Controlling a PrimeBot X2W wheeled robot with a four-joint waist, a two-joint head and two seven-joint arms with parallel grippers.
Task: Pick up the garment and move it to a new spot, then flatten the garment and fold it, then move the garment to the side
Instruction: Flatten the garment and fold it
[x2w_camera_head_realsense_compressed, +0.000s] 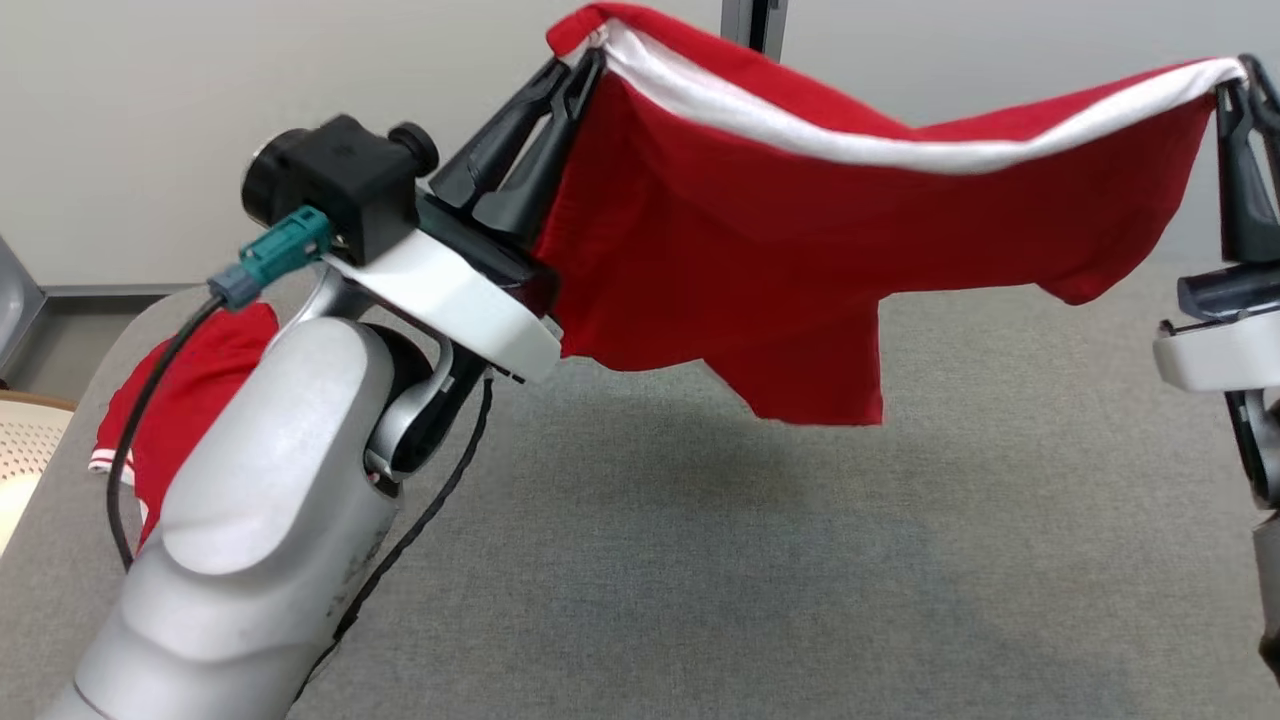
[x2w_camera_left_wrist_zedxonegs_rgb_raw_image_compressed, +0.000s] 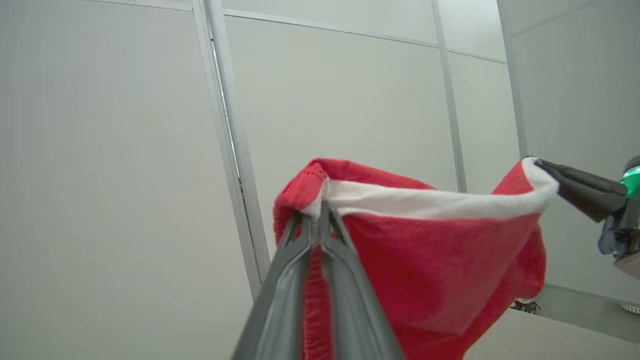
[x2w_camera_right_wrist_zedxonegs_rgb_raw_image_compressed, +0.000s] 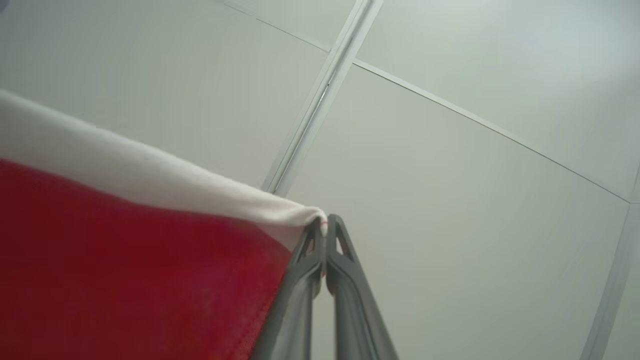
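Two corners of the garment (x2w_camera_head_realsense_compressed: 740, 250) are pinched, one in our left jaws, one in our right jaws, so we hold it spread in the air above the surface's (x2w_camera_head_realsense_compressed: 700, 560) middle, ready to lay flat.

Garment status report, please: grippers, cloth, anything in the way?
Left gripper, right gripper shut on white band ends. Garment hanging spread, above table. Second red cloth lies at left.
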